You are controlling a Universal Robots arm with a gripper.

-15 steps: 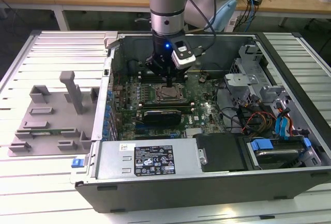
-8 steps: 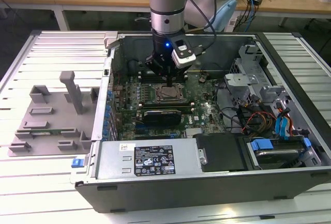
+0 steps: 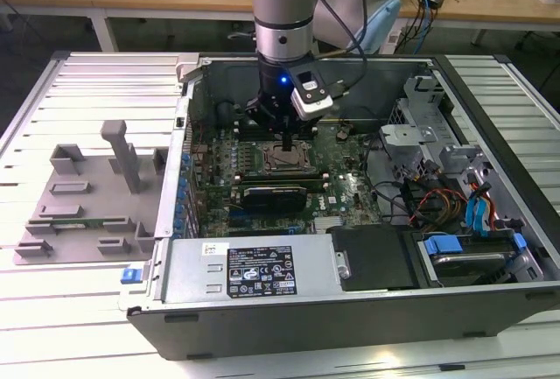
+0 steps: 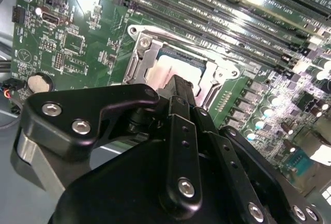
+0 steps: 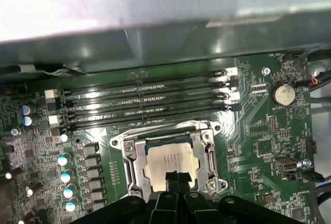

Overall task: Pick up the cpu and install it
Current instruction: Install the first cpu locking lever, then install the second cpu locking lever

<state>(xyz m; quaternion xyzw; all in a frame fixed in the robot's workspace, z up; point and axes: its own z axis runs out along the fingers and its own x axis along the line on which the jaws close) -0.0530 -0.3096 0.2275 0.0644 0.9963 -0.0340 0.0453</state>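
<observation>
Black jaws, closed together, poised just above the cpu (image 5: 170, 163) seated in its socket (image 5: 132, 154), hiding its near edge.

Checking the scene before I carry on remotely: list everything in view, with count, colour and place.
cpu: one, silvery-white, lying in the socket frame on the motherboard, under the fingertips.
socket frame: one, silver metal, around the cpu.
motherboard: one, green, inside the case.
memory slots: eight, black, on both sides of the socket.
coin cell: one, silver, on the motherboard.
computer case: one, dark grey, lying open on the table.
tray blocks: one group, grey, at the exterior view's left of the case.
table: one, white, slatted.
gripper: one, black, fingertips together at the cpu.
</observation>
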